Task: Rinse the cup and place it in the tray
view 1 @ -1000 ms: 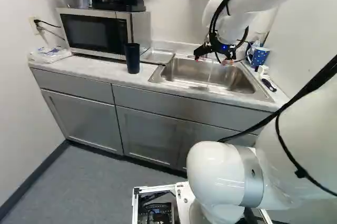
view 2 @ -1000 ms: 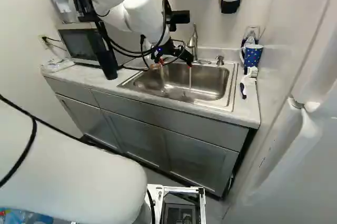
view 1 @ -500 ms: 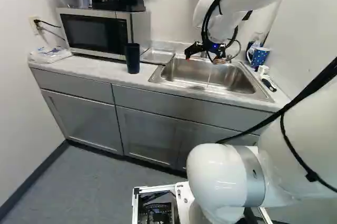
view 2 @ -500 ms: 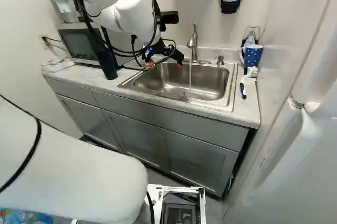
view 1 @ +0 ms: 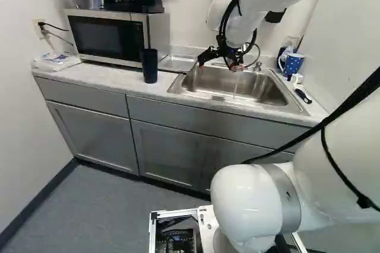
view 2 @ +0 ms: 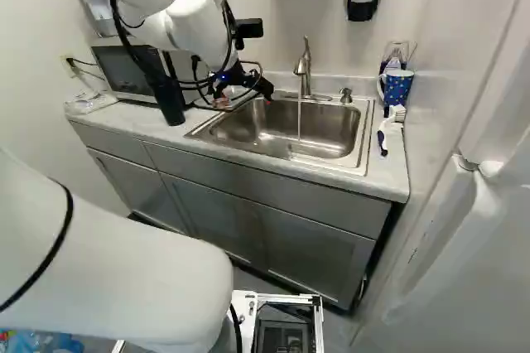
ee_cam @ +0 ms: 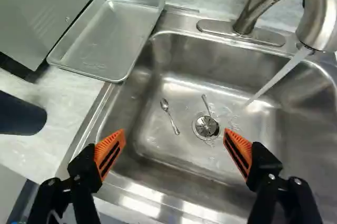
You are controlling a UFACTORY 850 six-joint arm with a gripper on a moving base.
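Note:
My gripper (view 1: pixel 218 65) hangs over the left part of the sink (view 1: pixel 261 89) in the left base view. The wrist view has the gripper (ee_cam: pixel 175 142) open, its orange pads wide apart with nothing between them. A dark cup (view 1: pixel 149 66) stands upright on the counter before the microwave; in the wrist view only part of the cup (ee_cam: pixel 21 114) shows, beside the gripper. The shallow metal tray (ee_cam: pixel 105 37) lies between microwave and sink, with nothing in it. Water (ee_cam: pixel 279 75) runs from the faucet (ee_cam: pixel 310 3) into the sink.
Two spoons, one (ee_cam: pixel 169 116) beside the drain (ee_cam: pixel 205 126) and one at it, lie in the sink. A blue dotted mug (view 2: pixel 397 86) and a brush (view 2: pixel 383 139) are on the counter right of the sink. The microwave (view 1: pixel 107 36) stands behind the cup.
The arm has swung left over the sink, away from the running water and toward the tray and cup. The gripper has stayed open. Base and cup have not moved.

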